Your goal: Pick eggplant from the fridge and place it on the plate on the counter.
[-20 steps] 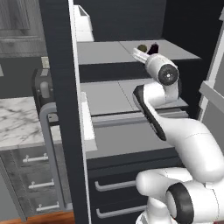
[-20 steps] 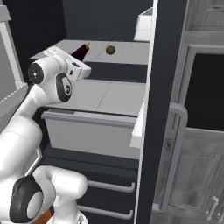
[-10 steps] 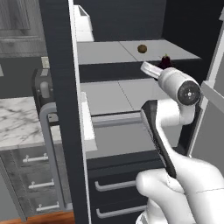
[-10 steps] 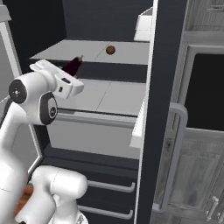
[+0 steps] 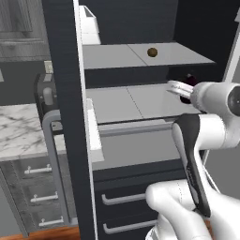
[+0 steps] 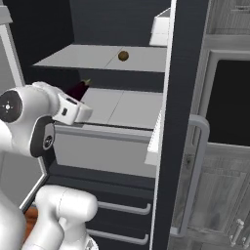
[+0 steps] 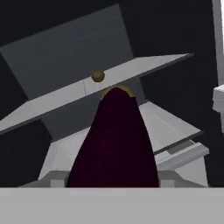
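Observation:
The fridge (image 5: 122, 103) stands open, its pale grey shelves showing. My gripper (image 6: 77, 100) is shut on the dark purple eggplant (image 6: 78, 90) and holds it in the air over the middle shelf, by the fridge's right inner wall. In the hand view the eggplant (image 7: 116, 144) rises large between the fingers and hides their tips. From the left base, the gripper (image 5: 179, 88) sticks out of the white arm with the eggplant (image 5: 189, 80) dark behind it. The marble counter (image 5: 18, 129) lies left of the fridge door. The plate is out of view.
An orange-brown ball (image 5: 152, 52) rests on the upper shelf (image 6: 97, 56). A white box (image 6: 161, 29) stands at that shelf's door side. The open door (image 5: 68, 117) with its grey bar handle (image 5: 51, 154) separates fridge and counter. Fridge drawers (image 5: 126, 199) sit below.
The gripper has come down and out from the upper shelf to the middle shelf level, carrying the eggplant. The ball has stayed in place.

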Controlling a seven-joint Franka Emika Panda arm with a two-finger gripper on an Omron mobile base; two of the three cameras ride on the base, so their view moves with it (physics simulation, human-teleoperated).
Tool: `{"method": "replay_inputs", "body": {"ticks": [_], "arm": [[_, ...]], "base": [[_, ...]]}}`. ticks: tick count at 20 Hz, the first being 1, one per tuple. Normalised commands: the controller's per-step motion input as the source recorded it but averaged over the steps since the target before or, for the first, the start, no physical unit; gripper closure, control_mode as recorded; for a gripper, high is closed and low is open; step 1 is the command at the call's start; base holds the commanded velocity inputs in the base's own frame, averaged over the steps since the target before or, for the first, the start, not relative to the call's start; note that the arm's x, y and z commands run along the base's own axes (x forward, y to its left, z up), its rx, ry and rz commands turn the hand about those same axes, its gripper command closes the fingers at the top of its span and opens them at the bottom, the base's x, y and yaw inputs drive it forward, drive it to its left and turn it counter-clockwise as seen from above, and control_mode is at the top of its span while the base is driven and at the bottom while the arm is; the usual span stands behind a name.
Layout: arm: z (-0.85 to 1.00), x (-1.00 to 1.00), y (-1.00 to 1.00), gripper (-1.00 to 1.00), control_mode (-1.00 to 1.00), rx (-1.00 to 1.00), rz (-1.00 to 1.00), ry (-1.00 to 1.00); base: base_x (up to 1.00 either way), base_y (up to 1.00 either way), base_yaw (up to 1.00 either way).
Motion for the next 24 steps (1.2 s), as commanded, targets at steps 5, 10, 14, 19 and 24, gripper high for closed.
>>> {"method": "replay_inputs", "body": {"ticks": [5, 10, 14, 19, 24], "arm": [[-0.17, -0.27, -0.12, 1.00, -1.00, 0.00, 0.09, 0.27], [-0.42, -0.09, 0.00, 1.00, -1.00, 0.00, 0.12, 0.07], [-0.57, -0.22, 0.00, 1.00, -1.00, 0.00, 0.09, 0.00], [-0.24, -0.19, 0.00, 1.00, -1.00, 0.00, 0.07, -0.02], [0.00, -0.02, 0.00, 1.00, -1.00, 0.00, 0.01, -0.04]], "base": [[0.00, 0.00, 0.00], [0.00, 0.00, 0.00], [0.00, 0.00, 0.00], [0.00, 0.00, 0.00], [0.00, 0.00, 0.00]]}}
